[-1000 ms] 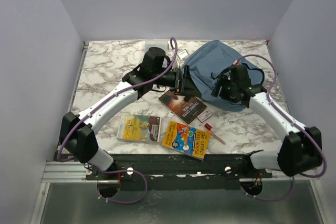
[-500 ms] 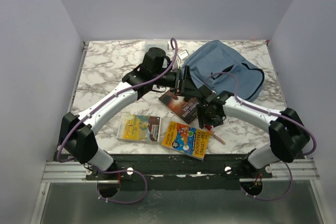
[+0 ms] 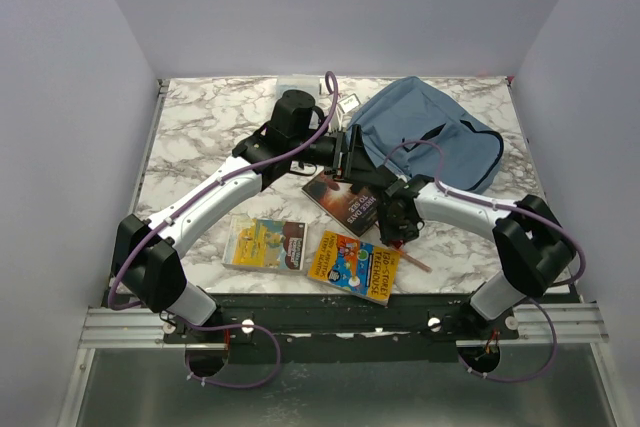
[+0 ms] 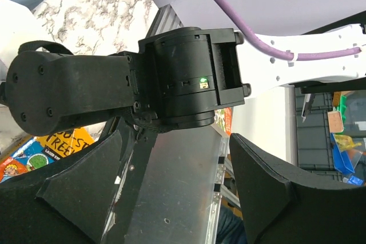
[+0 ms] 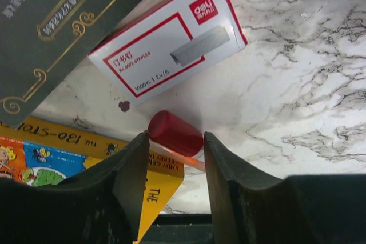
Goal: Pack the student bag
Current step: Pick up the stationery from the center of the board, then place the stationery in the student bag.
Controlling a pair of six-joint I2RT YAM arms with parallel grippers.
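The right tool (image 5: 176, 141) stands over a small red object (image 5: 173, 128) on the desk (image 5: 303, 72), with one jaw close against each side of it. I cannot tell whether they pinch it. A good grip likely needs the jaws square and low on the object, then a straight lift. A staple box (image 5: 168, 41) lies just beside the object, touching a dark book (image 5: 51, 15). A pinkish stick seems to cross a yellow book (image 5: 63, 150). The blue bag (image 3: 430, 127) lies behind, far right, and the left tool (image 3: 347, 152), released and empty, hangs at its left edge.
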